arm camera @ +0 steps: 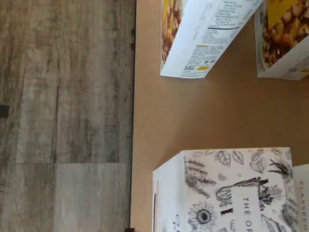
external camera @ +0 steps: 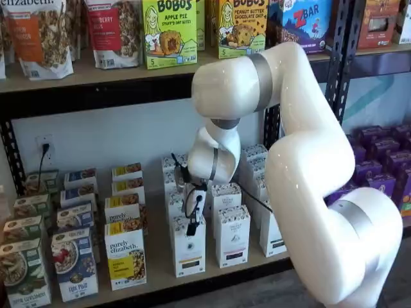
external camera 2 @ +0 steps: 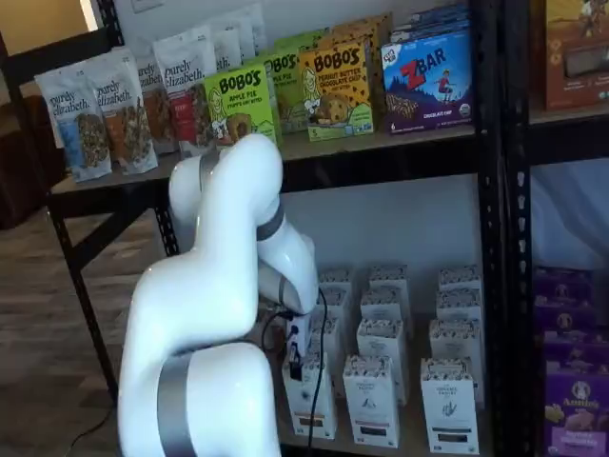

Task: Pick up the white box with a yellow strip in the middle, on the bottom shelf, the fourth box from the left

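Note:
The white box (external camera: 189, 250) stands at the front of the bottom shelf (external camera: 160, 277), right of a "purely elizabeth" box (external camera: 125, 260). It also shows in a shelf view (external camera 2: 311, 400), partly behind the arm. My gripper (external camera: 191, 226) hangs just above and in front of its top edge; it also shows in a shelf view (external camera 2: 294, 360). Only dark finger parts and a cable show, with no plain gap. In the wrist view a white box's leaf-patterned top (arm camera: 227, 193) lies on the tan board (arm camera: 193, 116).
Several alike white boxes (external camera: 232, 234) stand in rows to the right and behind. Granola boxes (arm camera: 207, 34) stand across a bare gap of board. The board's front edge drops to grey wood floor (arm camera: 63, 116). An upper shelf (external camera: 96, 74) holds bags and boxes.

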